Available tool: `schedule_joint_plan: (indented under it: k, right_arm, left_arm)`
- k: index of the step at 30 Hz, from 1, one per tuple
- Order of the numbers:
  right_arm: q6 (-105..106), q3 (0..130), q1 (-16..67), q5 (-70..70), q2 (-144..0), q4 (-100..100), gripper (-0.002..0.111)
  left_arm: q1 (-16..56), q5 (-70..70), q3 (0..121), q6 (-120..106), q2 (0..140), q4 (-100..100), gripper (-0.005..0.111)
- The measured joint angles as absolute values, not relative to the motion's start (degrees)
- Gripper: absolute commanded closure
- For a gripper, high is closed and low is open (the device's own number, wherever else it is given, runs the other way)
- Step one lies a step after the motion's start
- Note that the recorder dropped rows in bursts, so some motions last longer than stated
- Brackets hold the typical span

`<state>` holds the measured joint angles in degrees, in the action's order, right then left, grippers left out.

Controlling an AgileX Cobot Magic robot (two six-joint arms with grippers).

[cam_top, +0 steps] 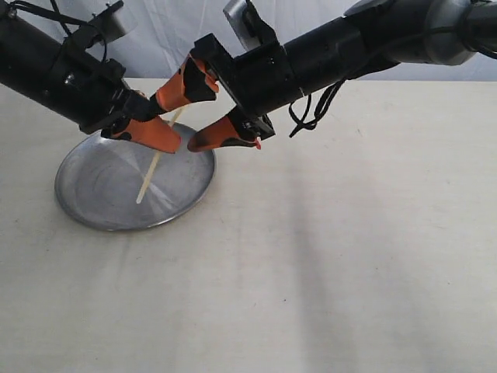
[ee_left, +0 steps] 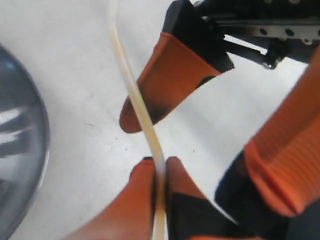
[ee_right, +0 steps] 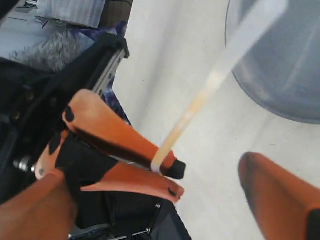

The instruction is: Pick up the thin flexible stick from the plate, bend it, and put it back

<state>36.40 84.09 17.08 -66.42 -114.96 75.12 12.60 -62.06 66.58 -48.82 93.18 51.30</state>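
Observation:
The thin flexible stick (cam_top: 153, 167) slants from over the plate (cam_top: 101, 186) up toward the far edge. My left gripper (cam_top: 163, 138) is shut on its upper part. In the left wrist view the stick (ee_left: 135, 95) runs out from between the closed tips of the left gripper (ee_left: 160, 162), slightly curved. My right gripper (cam_top: 173, 123) is open wide. Its fingers straddle the stick's upper end and the left fingertips. In the right wrist view the stick (ee_right: 200, 102) leads toward the plate (ee_right: 280, 75). I cannot tell whether the stick's lower end touches the plate.
The plate sits on a pale cloth-covered table (cam_top: 349, 256) at the left. Both black arms cross above the plate's far rim, close together. A loose black cable (cam_top: 314, 109) hangs from the right arm.

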Motion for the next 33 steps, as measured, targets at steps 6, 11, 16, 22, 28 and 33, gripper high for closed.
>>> schedule_joint_plan:
  k: [6,11,16,22,28,33]
  right_arm:
    - [36.3,84.1,17.8,-63.8,-114.4,77.3,0.087]
    - [36.2,84.1,18.2,-61.1,-114.6,80.0,0.104]
    - [37.0,84.1,18.2,-60.7,-114.6,80.4,0.109]
    - [38.1,84.1,18.3,-59.7,-114.6,80.4,0.109]
    - [38.5,84.0,18.3,-58.8,-114.6,80.5,0.109]
    - [38.5,84.0,18.3,-58.7,-114.6,81.6,0.109]
  left_arm:
    - [13.7,-61.9,66.6,-49.6,93.2,52.4,0.106]
    - [15.8,-63.0,66.7,-50.0,93.2,56.3,0.106]
    - [16.0,-63.2,66.7,-50.0,93.2,57.0,0.106]
    - [16.0,-62.3,66.7,-51.0,93.2,55.8,0.106]
    - [16.0,-61.3,66.9,-51.2,93.2,53.9,0.099]
    - [16.0,-61.0,66.9,-51.4,93.2,52.9,0.075]
